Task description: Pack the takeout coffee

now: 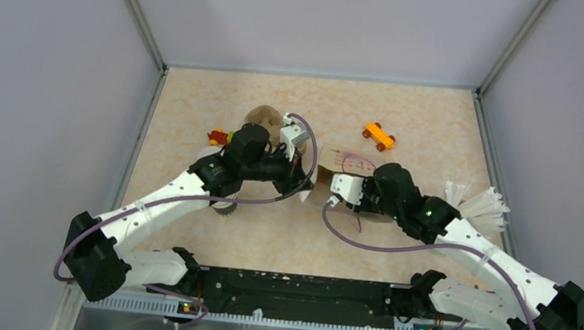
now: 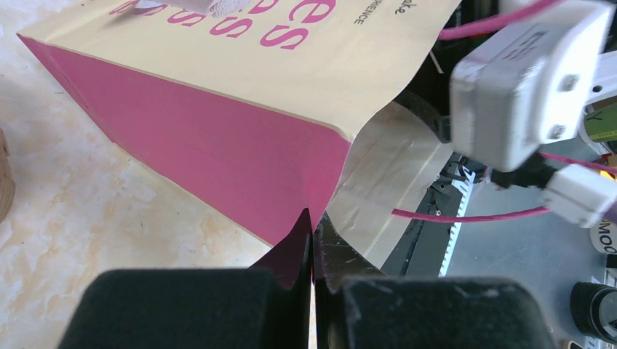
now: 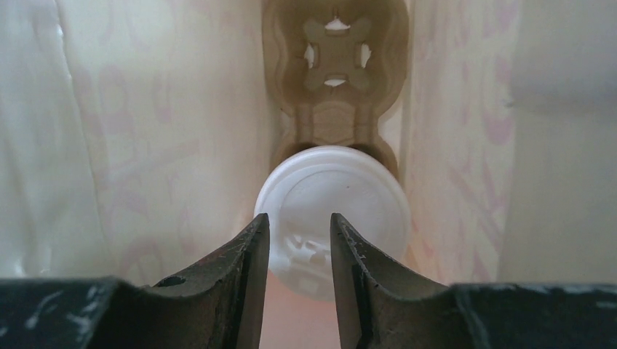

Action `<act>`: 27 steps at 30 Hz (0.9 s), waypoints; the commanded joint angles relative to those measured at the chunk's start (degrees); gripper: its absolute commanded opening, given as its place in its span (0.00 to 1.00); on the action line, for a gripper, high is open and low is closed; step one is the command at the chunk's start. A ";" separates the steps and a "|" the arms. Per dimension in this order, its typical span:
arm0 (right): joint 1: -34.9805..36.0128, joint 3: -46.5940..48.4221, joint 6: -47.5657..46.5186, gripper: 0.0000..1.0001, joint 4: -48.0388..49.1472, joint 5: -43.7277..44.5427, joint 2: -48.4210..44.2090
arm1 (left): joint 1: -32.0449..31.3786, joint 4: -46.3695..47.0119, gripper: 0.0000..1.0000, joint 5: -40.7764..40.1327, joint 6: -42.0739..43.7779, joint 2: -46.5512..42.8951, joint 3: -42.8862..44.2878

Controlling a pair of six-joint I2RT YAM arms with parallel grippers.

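The takeout coffee shows in the right wrist view as a round white lid (image 3: 342, 196). It sits in the near slot of a brown cardboard carrier (image 3: 335, 73) inside the cream paper bag (image 3: 145, 145). My right gripper (image 3: 300, 222) is inside the bag's mouth just above the lid, jaws a little apart and empty. My left gripper (image 2: 313, 222) is shut on the edge of the bag (image 2: 240, 145), which has a pink side and pink lettering. From above, the bag (image 1: 345, 164) lies between both grippers, left (image 1: 307, 184) and right (image 1: 337, 187); the cup is hidden there.
An orange toy car (image 1: 378, 135) lies behind the bag. A cup of white sticks (image 1: 479, 206) stands at the right, by my right arm. A brown object (image 1: 261, 116) and a red-and-yellow toy (image 1: 219, 136) sit behind my left arm. The right wrist's white camera housing (image 2: 524, 80) is close to my left gripper.
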 commanded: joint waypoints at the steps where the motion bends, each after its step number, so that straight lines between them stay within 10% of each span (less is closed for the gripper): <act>1: -0.09 -2.86 0.68 0.35 4.90 2.97 -0.83 | -0.24 0.87 0.01 0.69 -0.23 0.55 2.67; 27: -1.04 1.08 4.10 0.33 2.36 1.79 -1.38 | -0.19 -0.21 0.02 -0.09 -0.74 -0.20 3.35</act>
